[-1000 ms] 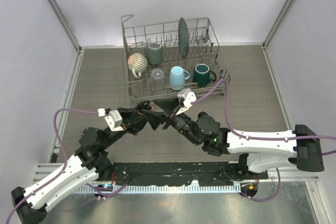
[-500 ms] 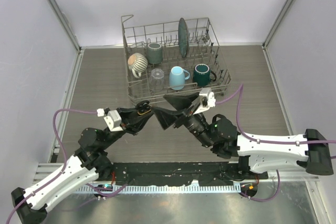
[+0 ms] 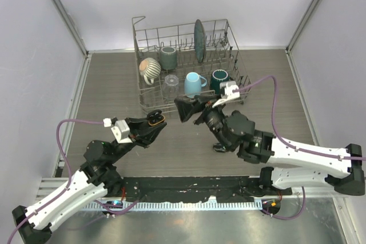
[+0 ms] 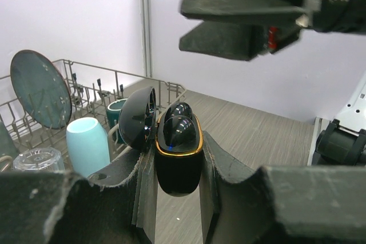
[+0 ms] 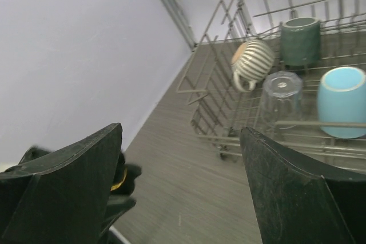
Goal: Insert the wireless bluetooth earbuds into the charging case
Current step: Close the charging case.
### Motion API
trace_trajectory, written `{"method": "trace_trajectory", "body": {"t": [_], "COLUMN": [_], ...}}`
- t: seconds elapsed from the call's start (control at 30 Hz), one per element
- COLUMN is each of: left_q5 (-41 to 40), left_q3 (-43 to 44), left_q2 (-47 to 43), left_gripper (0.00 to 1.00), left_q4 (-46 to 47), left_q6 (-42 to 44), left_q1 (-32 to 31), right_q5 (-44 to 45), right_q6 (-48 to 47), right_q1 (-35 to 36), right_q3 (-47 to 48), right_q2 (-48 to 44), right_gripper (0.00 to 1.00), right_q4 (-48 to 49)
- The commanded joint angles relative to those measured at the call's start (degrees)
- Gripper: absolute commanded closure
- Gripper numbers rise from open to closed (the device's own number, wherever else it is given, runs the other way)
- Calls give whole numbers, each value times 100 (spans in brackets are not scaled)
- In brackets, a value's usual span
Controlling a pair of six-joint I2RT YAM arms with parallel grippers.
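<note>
Well short of the grey wire dish rack (image 3: 189,67), both arms are anchored at the near table edge. Left arm: rises from its base and reaches forward and to the right toward the rack's near-left corner, forearm raised off the grey wood-grain tabletop (image 3: 114,84).

Left gripper (image 3: 151,123): stops just short of the rack's near rail, jaws pressed in on the black oval charging case (image 4: 178,170). The case is held upright between the two fingers, clear of the tabletop, gold rim showing. Its domed lid (image 4: 137,121) is hinged back toward the rack. Two glossy black earbuds (image 4: 178,128) sit side by side in the case's wells.

Right arm: runs high from its base leftward, elbow bent, wrist turned to the left along the rack's near rail.

Right gripper (image 3: 186,108): hangs just in front of the rack's near rail, to the right of the case and apart from it. Its fingers are spread wide with nothing between them, as the right wrist view confirms (image 5: 182,141).

Inside the rack, near row, left to right: striped round mug (image 3: 150,70), clear glass tumbler (image 3: 171,83), light blue mug (image 3: 194,84), dark green mug (image 3: 219,81). Farther back: grey-green mug (image 3: 168,57) and a dark round plate (image 3: 199,39) standing on edge.
</note>
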Motion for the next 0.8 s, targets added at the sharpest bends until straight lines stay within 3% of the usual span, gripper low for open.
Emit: {"method": "trace_trajectory", "body": {"t": [0.0,0.13,0.3,0.47,0.53,0.67,0.77], "left_q5": [-78,-43,28,151,203,484,625], "left_q3": [199,208,261,270,278,314,357], "left_q2": [-97,-63,-27,25,52,192,298], "left_gripper": [100,100,100,100,100,100,100], "left_q4": [90,81,19,28,63,107,133], "left_q6": [-108,-135,-144,-196,-188,-223,-249], "left_q1": [-9,-9,-8,-9,0,-8,-9], "right_q5": [-386,-2039,-1166,-1833,-1816,-2148,-2866], "right_q6": [978,1690,2491,1999,1982,1762,1674], "right_q1": [-765,-1723,-1823,-1875,-1893,-1902,-1902], "right_q3": [1022,1225,1392,243,91,1091,1576], "right_q2": [279,403,211,-923,-977,-49,376], "right_gripper": [10,10,9,9,9,9,9], "right_q4": [-2324,-2812,-3226,-1289,-1231,-2931,-3261]}}
